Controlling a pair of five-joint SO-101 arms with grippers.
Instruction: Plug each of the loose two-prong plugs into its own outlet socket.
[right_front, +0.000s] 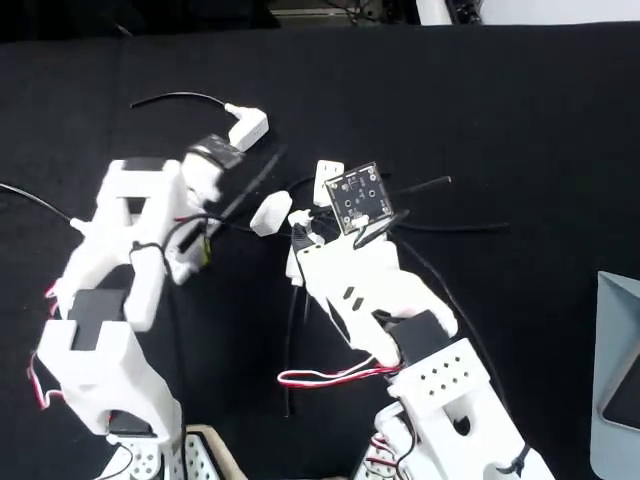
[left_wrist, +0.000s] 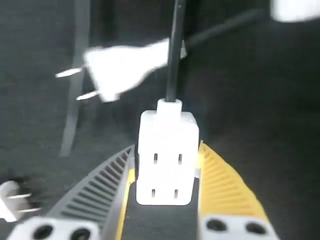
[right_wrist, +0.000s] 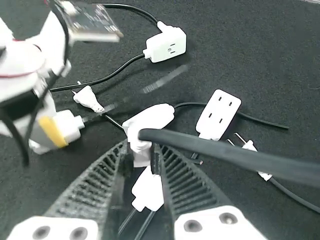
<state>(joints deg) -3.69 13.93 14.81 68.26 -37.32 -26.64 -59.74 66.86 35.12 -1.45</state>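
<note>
Black cloth covers the bench, and white outlets, plugs and black cords lie scattered over its middle. At the left arm, the left claw is clamped on a white outlet block, with one grey finger and one yellow finger pressed against its flanks. Two pairs of slots on the block face the wrist camera, and a black cord leaves its far end.

Just beyond the block a white plug lies on the cloth. Its two prongs are bare and sit in no slot; plug and block are near but apart. The right claw is closed on another white piece, its ribbed black fingers pinching the body.

Between the two arms a small loose plug lies on the bench with its cord trailing off. Farther out, near the left arm, sits a single-socket outlet on a curving cord. A flat outlet with two pairs of slots lies just beside the right claw, and another loose plug rests near it, prongs exposed. A thick black cable crosses close under the right wrist camera. Below the right claw's fingers lies a white piece—plug or outlet, I cannot tell.
</note>
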